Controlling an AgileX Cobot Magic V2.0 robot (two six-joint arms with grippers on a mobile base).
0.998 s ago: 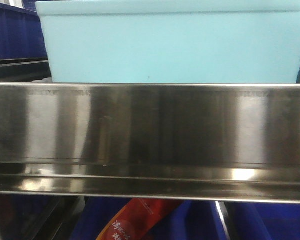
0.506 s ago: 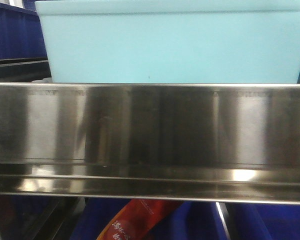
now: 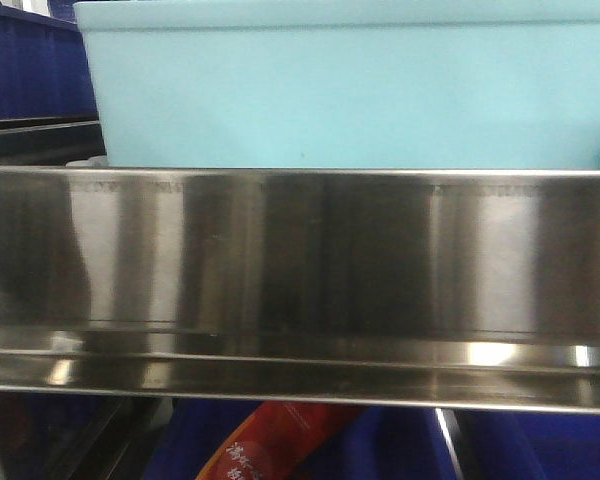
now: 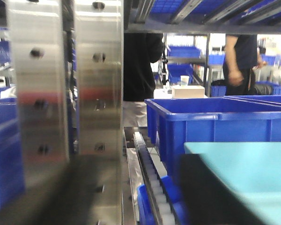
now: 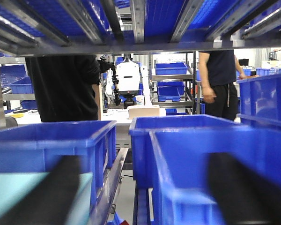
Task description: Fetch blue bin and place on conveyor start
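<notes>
The blue bin, a pale turquoise tub, stands on the steel rack and fills the top of the front view. In the left wrist view its rim lies at the lower right. My left gripper is open. Its right finger is dark and blurred, right by the bin's near end. In the right wrist view a strip of the bin shows at the lower left. My right gripper is open, and its left finger lies across the bin's end. The conveyor start is out of view.
A shiny stainless-steel rail crosses the front view below the bin. A red packet lies in a dark blue bin beneath. Dark blue bins crowd the rack. A steel upright stands at left. Two people stand beyond.
The bin sits very slightly further right and lower in the front view, and the reflections on the steel rail have shifted.
</notes>
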